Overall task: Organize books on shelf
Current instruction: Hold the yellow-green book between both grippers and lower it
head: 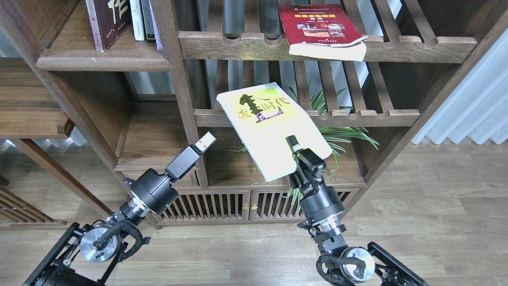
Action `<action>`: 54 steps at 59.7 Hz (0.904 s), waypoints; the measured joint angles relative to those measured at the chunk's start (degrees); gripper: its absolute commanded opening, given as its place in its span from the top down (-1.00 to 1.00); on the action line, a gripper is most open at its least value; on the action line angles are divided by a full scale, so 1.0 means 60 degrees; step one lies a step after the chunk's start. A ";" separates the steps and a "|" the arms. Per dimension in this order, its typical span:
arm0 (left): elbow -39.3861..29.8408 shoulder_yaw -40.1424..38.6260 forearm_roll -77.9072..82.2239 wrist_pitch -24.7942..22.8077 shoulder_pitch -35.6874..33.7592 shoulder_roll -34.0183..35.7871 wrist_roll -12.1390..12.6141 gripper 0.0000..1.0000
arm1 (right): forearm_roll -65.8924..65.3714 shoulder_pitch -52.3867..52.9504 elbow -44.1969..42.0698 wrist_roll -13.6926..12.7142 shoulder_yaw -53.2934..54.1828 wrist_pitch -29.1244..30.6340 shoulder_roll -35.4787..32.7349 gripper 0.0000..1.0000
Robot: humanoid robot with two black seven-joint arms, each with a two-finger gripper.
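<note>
Far left, upper level: the shelf [79, 59], a solid dark plank with a rounded front edge, carries the maroon book [108, 22] standing upright, white characters on its cover. Just beside it on the right stand several thin volumes [143, 20], also upright, reaching to the bookcase post [180, 95].

Lower left: left gripper [206, 142] at the end of the left arm, pointing up and to the right, in front of the post. It holds nothing. It is seen from the side, one finger behind the other; cannot tell whether the fingers are spread or pressed together.

Centre: yellow-green book [274, 127], held in the air, cover facing up, tilted with its far corner toward the upper left. It overlaps the notched front rail of the middle slatted rack [377, 117] in view but rests on no surface. Right gripper [298, 153] pinches the book at its near right edge; one finger [293, 142] lies on top of the cover, the other is hidden under the book.

Behind and below the book: potted plant [341, 135], green leaves showing to the right of the cover; pot hidden.

Upper right: red book [319, 28] lies flat on the top slatted rack [416, 41], its page edge overhanging the front rail.
</note>
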 measured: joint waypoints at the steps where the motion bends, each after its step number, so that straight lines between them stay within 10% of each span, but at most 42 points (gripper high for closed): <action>1: 0.0000 0.0009 0.0000 0.0000 0.0018 0.0000 0.0002 -0.97 | -0.0003 0.0000 0.0000 -0.0003 -0.0012 0.0000 0.0003 0.87; 54: 0.0029 -0.0105 -0.0322 0.0000 0.0087 0.0000 0.0354 -0.97 | -0.0273 0.0160 0.0051 -0.0391 -0.1048 0.0000 0.0121 0.87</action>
